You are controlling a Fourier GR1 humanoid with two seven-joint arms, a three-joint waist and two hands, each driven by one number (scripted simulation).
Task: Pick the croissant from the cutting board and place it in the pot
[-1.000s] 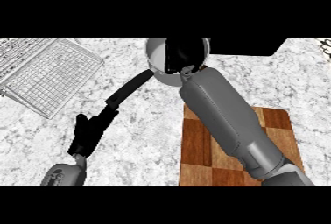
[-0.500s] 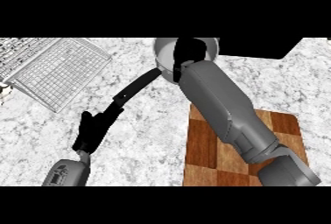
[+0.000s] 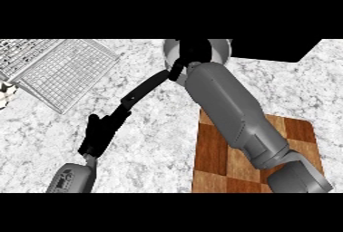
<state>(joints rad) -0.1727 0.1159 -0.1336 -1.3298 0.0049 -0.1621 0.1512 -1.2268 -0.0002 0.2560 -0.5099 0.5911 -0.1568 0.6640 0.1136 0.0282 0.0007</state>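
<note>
Head view. The landmark is the pot, a round metal vessel at the far edge of the marbled surface, its long black handle running toward the near left. The right forearm reaches from the near right, across the wooden cutting board that lies on the near side of the pot, and ends with the right robot hand over the pot's mouth. This placement suits a release into the vessel, so the task appears to be at its placing step. The hand shows only as a dark mass against the pot's interior; whether its fingers are spread or curled cannot be told, nor whether it has hold of anything. The croissant is not visible: none lies on the exposed part of the board, and it is judged to be either inside the hand or already in the pot, hidden by hand and arm. The left robot hand rests near the end of the pot's handle, fingers straight and pointing up, holding nothing. A wire rack lies to the left of the pot.
</note>
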